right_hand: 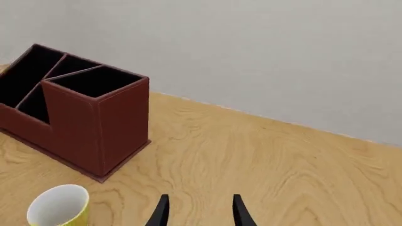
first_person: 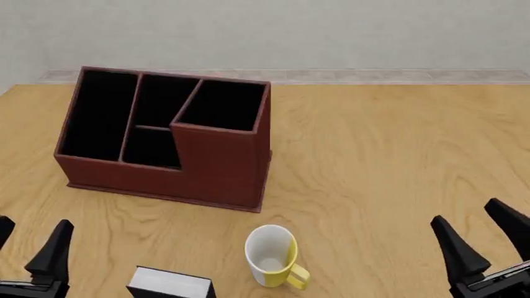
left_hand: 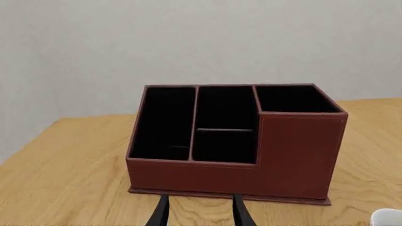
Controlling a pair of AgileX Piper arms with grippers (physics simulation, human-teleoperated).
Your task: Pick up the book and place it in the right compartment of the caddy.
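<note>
The book (first_person: 170,284) stands at the near edge in the front view, black with a white page edge on top, partly cut off by the frame. The reddish-brown caddy (first_person: 211,171) sits at the back left; its right compartment (first_person: 222,105) has a tall front wall and black lining. The caddy also shows in the left wrist view (left_hand: 295,155) and the right wrist view (right_hand: 94,132). My left gripper (first_person: 29,242) is open at the near left, left of the book. My right gripper (first_person: 480,236) is open at the near right, far from it.
A white-and-yellow mug (first_person: 273,256) stands in front of the caddy, just right of the book; it shows in the right wrist view (right_hand: 60,206). A grey wall (first_person: 331,31) runs behind the wooden table (first_person: 389,155).
</note>
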